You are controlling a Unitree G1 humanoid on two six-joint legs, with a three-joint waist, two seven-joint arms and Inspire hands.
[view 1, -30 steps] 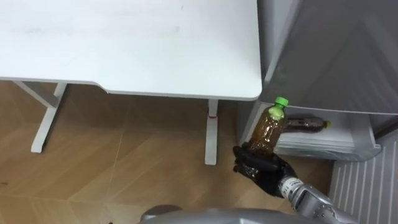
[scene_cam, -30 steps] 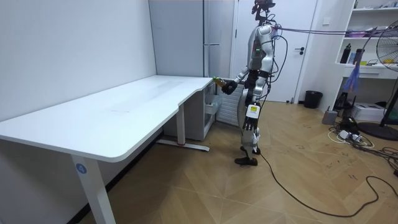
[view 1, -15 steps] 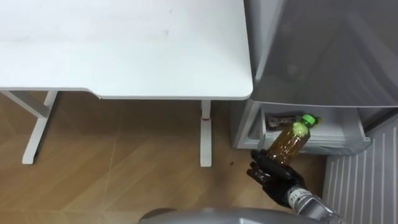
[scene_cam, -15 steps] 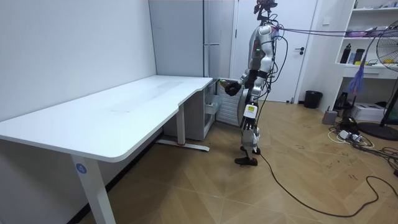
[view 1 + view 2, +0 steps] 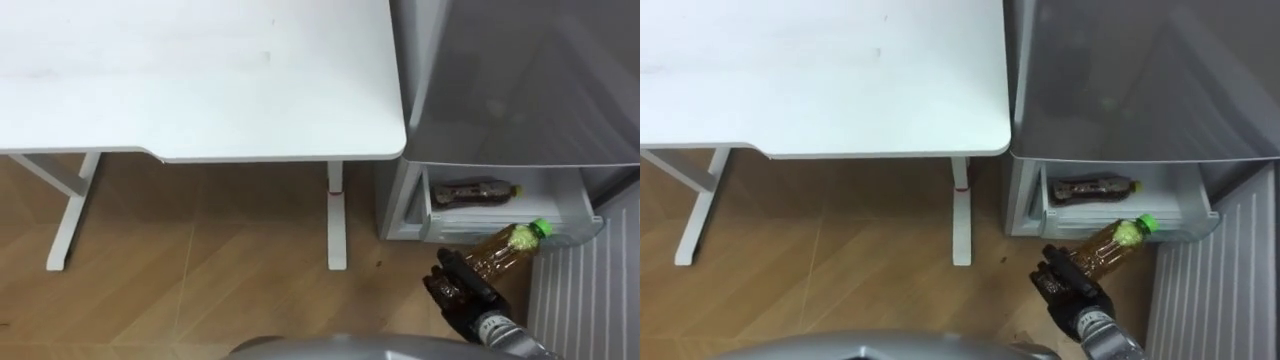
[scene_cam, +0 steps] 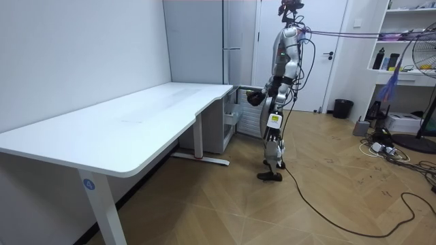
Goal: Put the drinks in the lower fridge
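Observation:
An amber drink bottle with a green cap [image 5: 503, 249] lies tilted in my right hand [image 5: 458, 291], cap pointing up and to the right. The dark fingers curl round its lower half. It hangs just in front of the open lower drawer [image 5: 585, 214] of the grey fridge [image 5: 520, 80]. A dark drink bottle [image 5: 475, 191] lies on its side inside that drawer. The right eye view has the same held bottle [image 5: 1106, 245] and hand [image 5: 1068, 282]. In the room view I stand upright before the fridge with the right hand [image 6: 253, 97] held out toward it.
A white desk [image 5: 200, 70] butts against the fridge's left side, its leg [image 5: 337, 215] close to the drawer. The open lower door with ribbed white lining [image 5: 585, 300] stands to the right of my hand. Wooden floor lies below.
The bottle has tipped from nearly upright to leaning right, and my right hand has carried it rightward in front of the drawer. The drawer's dark bottle has come into full sight.

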